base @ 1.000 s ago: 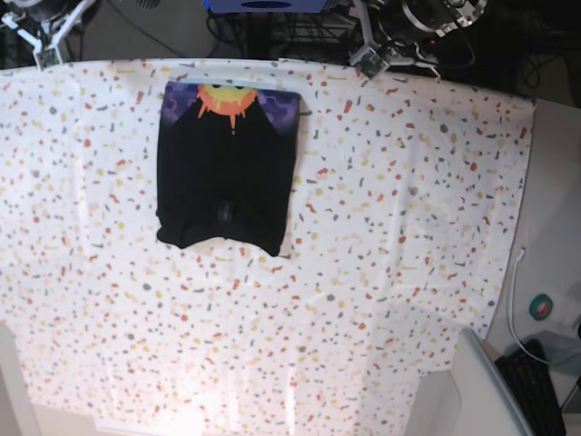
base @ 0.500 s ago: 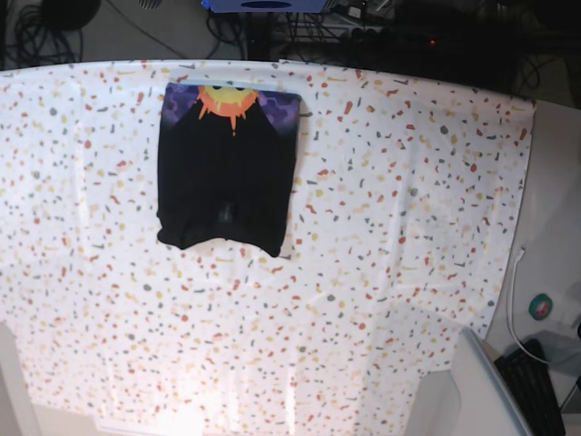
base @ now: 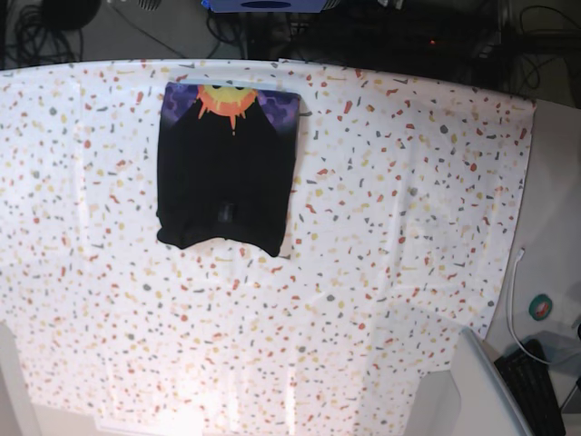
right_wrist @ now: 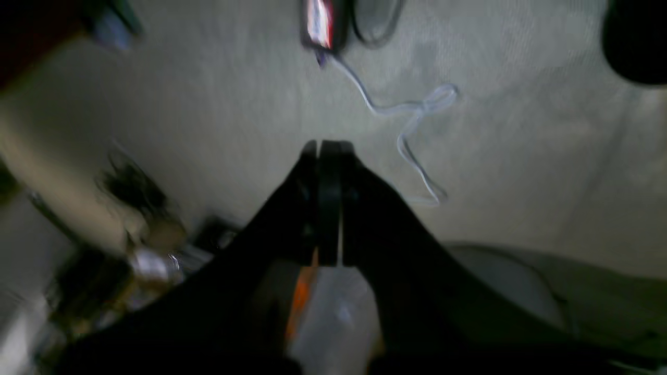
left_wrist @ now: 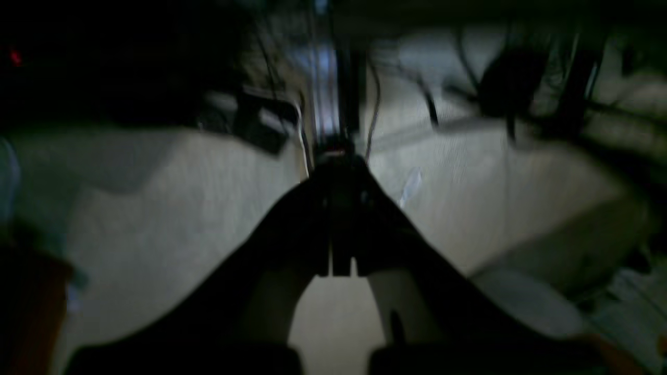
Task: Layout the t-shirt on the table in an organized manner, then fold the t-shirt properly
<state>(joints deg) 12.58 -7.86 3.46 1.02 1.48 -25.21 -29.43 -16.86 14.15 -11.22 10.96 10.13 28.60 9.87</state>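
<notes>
The speckled worktop [base: 390,236] carries the folded black t-shirt [base: 225,168] near its far edge; the left hand [left_wrist: 341,169] and right hand [right_wrist: 325,148] are both closed, empty, over the floor.

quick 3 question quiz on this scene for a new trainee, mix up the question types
1. True or false: the t-shirt lies folded into a compact rectangle on the table.
2. Multiple choice: where does the sun print show on the shirt in the base view? A) along the far edge B) along the near edge C) in the middle
3. Fill in: both wrist views show the left gripper and the right gripper with jaws ____, over the floor and away from the shirt.

Key
1. True
2. A
3. shut, holding nothing
</notes>
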